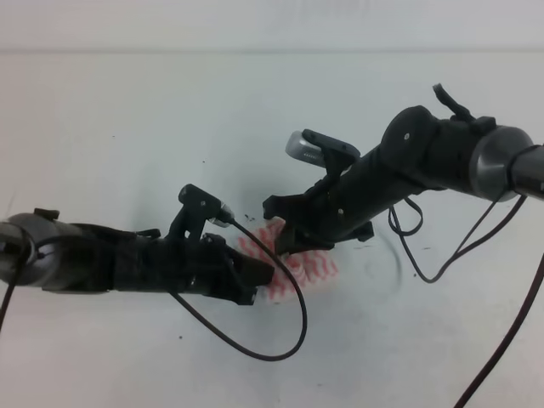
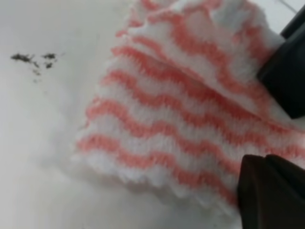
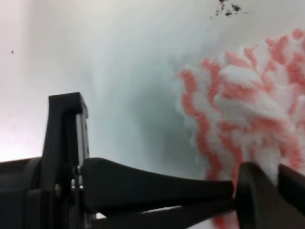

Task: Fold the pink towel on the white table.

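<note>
The pink towel (image 1: 297, 265) lies near the middle of the white table (image 1: 127, 119), well away from every edge, and both my arms meet over it. It is thin, fluffy knit cloth, so I judge it light and limp: it will sag and drape from whatever point I pinch, will not hold a crease by itself, and its nap should give grip rather than slide. My left wrist view shows it already layered, an upper ply lying on a lower one, with a scalloped free edge toward the camera. The best hold, I think, is at corners or along that free edge, taking all plies together so none peels away. My left gripper (image 2: 279, 124) sits at the towel's right-hand side in its own view, one dark finger (image 2: 271, 195) over the cloth and another above it, but I cannot tell whether it is pinching. My right gripper (image 3: 259, 191) looks nearly closed, its fingers meeting at the towel's fringe, seemingly on the cloth, though the contact is partly out of frame. From overhead the visible cloth runs slightly longer left to right, roughly along the table's near edge, but my arms hide too much to be sure of its long axis.
</note>
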You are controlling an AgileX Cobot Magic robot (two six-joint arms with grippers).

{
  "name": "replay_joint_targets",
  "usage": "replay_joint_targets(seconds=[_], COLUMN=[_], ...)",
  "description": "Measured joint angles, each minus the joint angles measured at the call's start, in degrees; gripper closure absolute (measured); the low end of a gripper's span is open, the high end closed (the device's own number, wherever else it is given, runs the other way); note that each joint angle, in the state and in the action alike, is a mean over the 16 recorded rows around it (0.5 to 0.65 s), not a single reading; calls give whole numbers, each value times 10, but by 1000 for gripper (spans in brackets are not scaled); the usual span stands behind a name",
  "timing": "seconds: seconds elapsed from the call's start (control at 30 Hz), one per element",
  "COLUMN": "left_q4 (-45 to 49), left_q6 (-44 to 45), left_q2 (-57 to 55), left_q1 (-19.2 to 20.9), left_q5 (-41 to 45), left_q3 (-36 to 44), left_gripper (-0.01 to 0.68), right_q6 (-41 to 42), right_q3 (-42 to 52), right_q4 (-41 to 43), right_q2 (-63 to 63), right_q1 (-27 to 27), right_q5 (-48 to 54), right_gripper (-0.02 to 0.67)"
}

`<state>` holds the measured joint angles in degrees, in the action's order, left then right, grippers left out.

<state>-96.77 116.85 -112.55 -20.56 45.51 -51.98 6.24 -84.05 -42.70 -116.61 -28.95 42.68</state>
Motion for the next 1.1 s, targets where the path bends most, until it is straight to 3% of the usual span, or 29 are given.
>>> replay_joint_targets(seconds=[0.9,1.1], left_q4=[3,0], left_q6=[-6,-7], left_q2=[-9,-7], left_q1=[0,0], left_q5=[13,18], left_q3=[-1,-1], left_gripper=[677,677], right_q6=[16,20], right_q3=[0,0], right_q4=[-13,-12], right_q2=[-21,-21], right_q1=[-11,-12], right_q5=[-9,-11], right_gripper=[664,622])
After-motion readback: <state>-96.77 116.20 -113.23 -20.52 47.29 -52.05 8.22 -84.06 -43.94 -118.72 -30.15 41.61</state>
